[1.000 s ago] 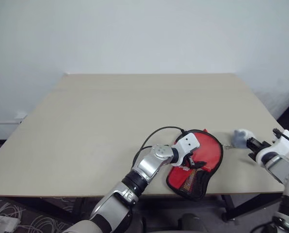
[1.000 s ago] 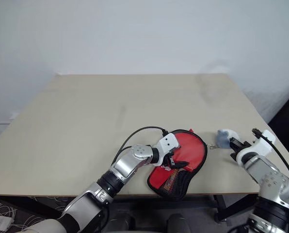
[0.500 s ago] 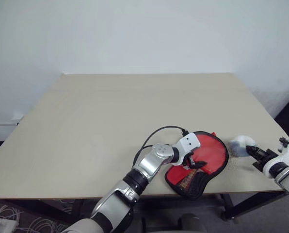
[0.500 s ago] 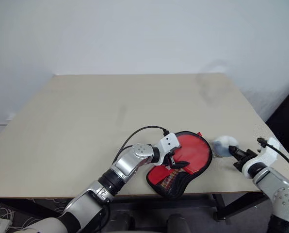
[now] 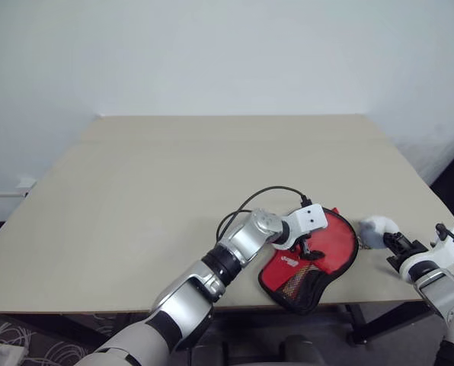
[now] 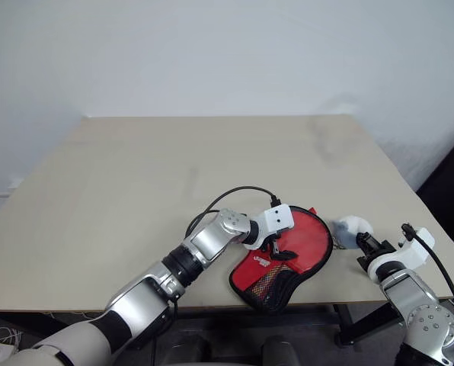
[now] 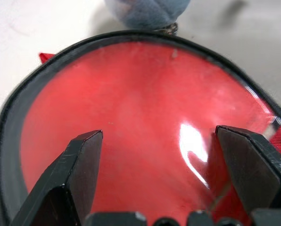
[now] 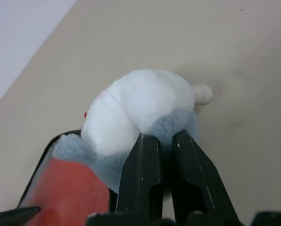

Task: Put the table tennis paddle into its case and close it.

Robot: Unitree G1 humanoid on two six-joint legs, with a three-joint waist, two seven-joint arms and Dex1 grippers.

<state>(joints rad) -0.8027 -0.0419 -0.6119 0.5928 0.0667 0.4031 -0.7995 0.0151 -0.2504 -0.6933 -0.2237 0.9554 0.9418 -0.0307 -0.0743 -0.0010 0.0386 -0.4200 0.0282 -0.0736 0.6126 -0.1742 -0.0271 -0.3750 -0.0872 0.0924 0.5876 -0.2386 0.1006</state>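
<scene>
Lying at the near edge of the tabletop (image 5: 174,175), the red case (image 5: 330,248) has its round end toward the robot's right and its narrow mesh end (image 5: 297,286) hanging slightly past the edge. In the left wrist view you see a glossy red surface (image 7: 145,122) ringed by black piping; you cannot tell from it whether this is the paddle's rubber or the pouch's outer face, and no wooden handle can be made out.

Note the left hand (image 5: 309,245): it hangs over the case with its two black fingers (image 7: 72,174) spread wide, one to each side of the red surface, gripping nothing.

Note the right hand (image 5: 392,242): it sits just beside the case's round end, its fingers (image 8: 143,179) pinched shut on a fluffy white-and-grey pom-pom (image 8: 140,113). The pom-pom rests on the tabletop against the case's black rim. A black cable (image 5: 257,200) loops over the left wrist.
</scene>
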